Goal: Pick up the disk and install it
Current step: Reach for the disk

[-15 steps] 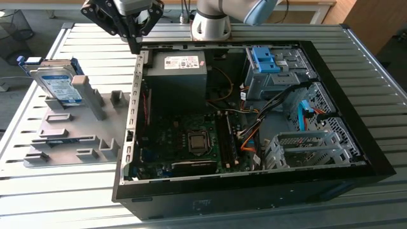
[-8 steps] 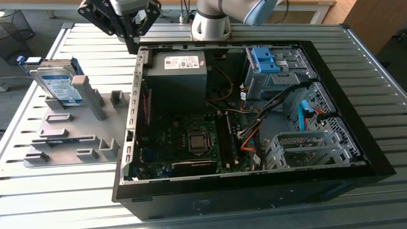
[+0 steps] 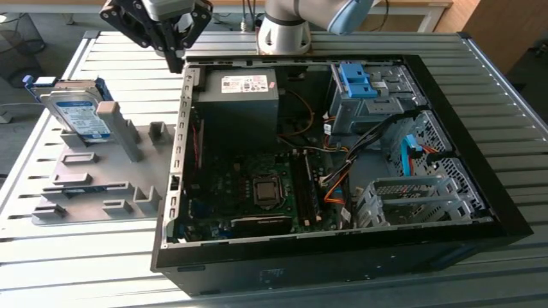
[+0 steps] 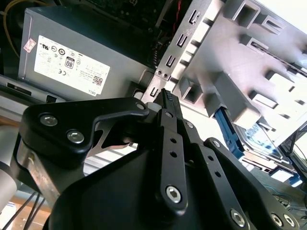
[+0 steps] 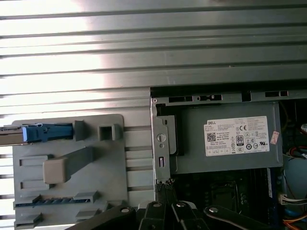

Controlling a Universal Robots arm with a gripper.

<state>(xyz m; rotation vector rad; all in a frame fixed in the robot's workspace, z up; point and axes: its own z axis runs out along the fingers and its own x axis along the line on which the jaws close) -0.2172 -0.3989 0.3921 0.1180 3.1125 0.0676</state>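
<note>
Exterior view: my black gripper (image 3: 176, 63) hovers at the top, left of centre, jaws pinched together, empty.
The silver, blue-railed disk (image 3: 76, 114) stands upright in a grey rack (image 3: 102, 192), probably for easy grasping.

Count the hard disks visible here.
1. The disk stands on the grey fixture, at the exterior view's left of the open computer case; others may hide behind it.

Your arm (image 3: 284, 31) is standing upright on its pale base, with the blue-capped link rising out past the top of the exterior view. You are holding the black gripper (image 3: 176, 61) out toward the exterior view's left, pointing straight down. In the second wrist view its fingertips (image 4: 167, 98) are pressing together, gripping nothing.
</note>
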